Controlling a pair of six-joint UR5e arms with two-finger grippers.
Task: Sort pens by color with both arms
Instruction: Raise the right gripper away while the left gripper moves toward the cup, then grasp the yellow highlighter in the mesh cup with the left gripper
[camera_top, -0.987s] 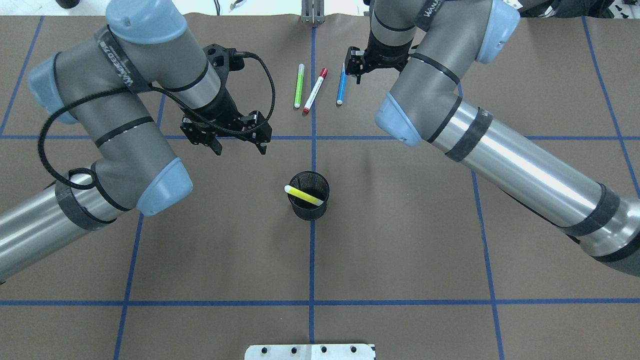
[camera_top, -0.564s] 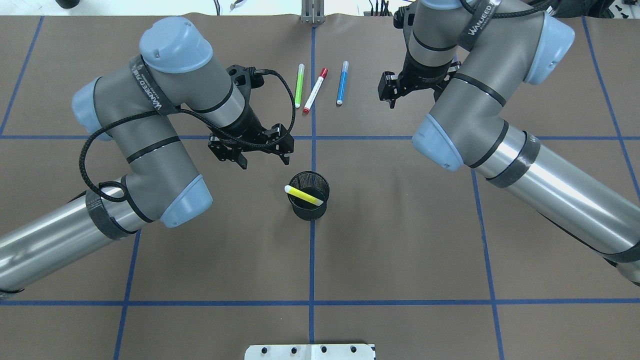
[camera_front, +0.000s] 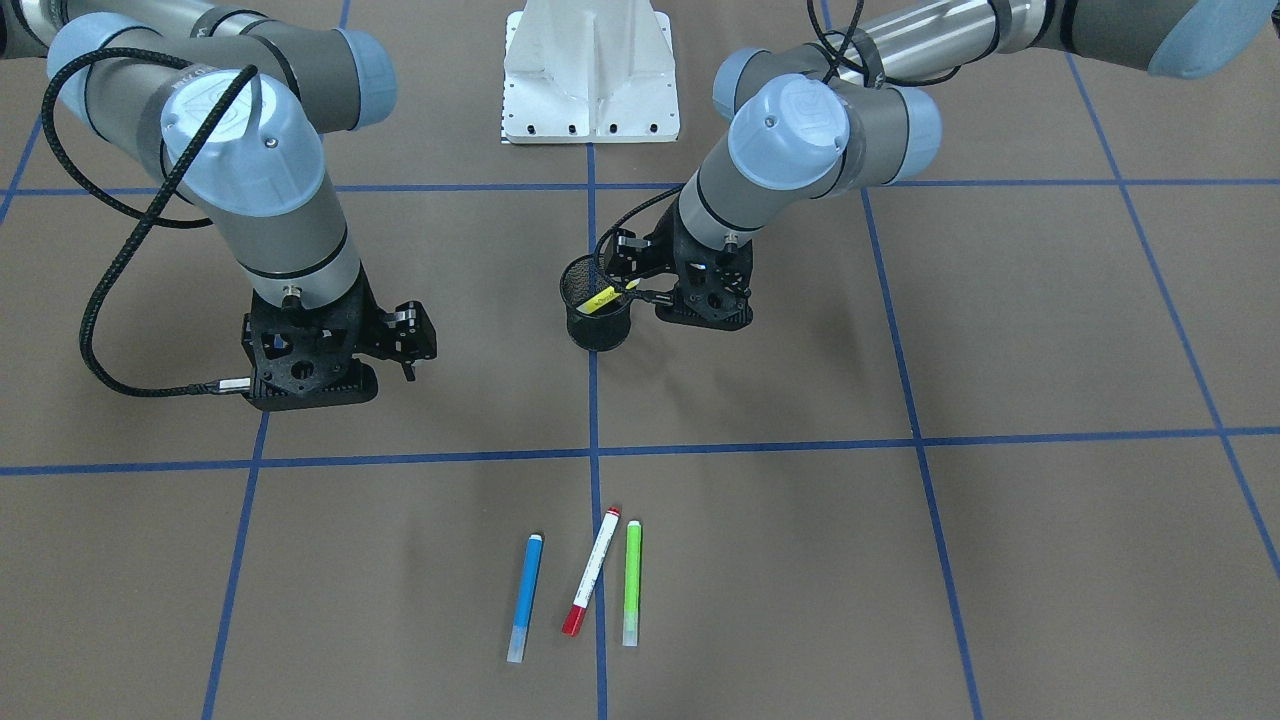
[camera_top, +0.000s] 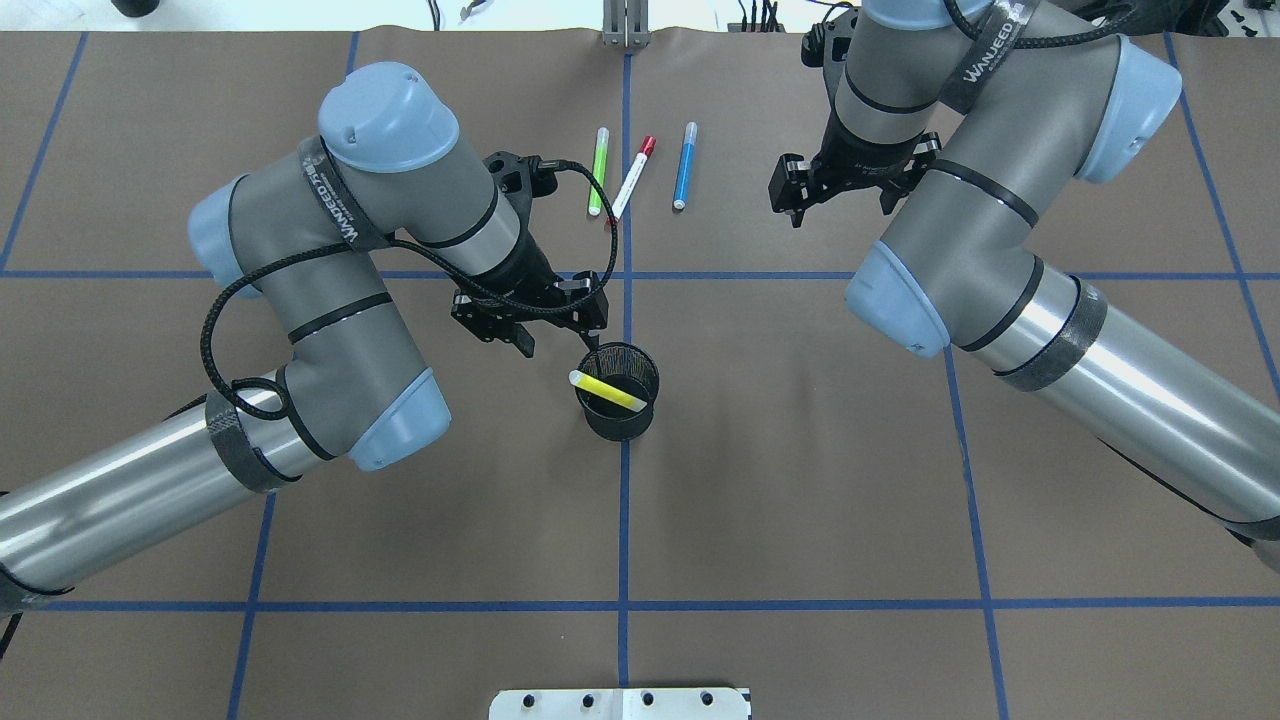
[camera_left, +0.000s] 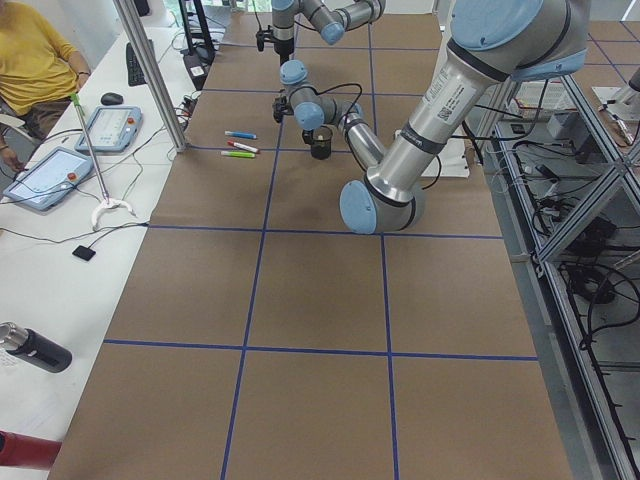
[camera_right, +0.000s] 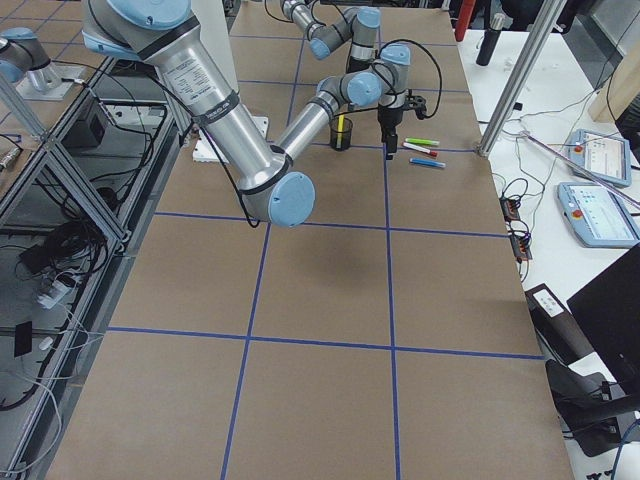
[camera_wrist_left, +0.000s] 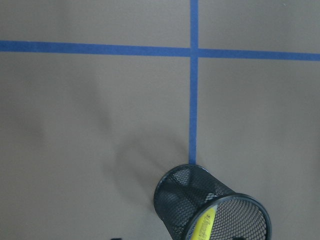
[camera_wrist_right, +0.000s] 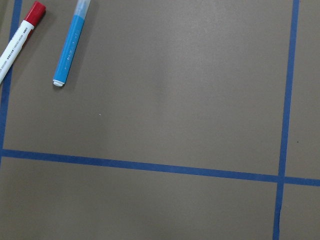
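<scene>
Overhead view of two robot arms over a counter (camera_top: 800, 450) covered in matte brown paper and gridded with blue tape.

The right tool (camera_top: 838, 208) has drawn away to the side from the blue pen (camera_top: 684, 165) it hovered over a second ago. Its fingers seem spread and empty, though its own arm partly hides them. The left tool (camera_top: 562, 335) has moved in beside the mesh cup (camera_top: 620, 425), with its fingers wide apart and holding nothing.

This suggests the blue pen is placed and the yellow pen (camera_top: 607, 391) is the next target. That pen leans inside the round cup of black wire mesh.

Three slim, smooth plastic pens lie in a near-parallel row at the far side: the green pen (camera_top: 598, 170), the white pen with red cap (camera_top: 630, 180) and the blue pen.
</scene>
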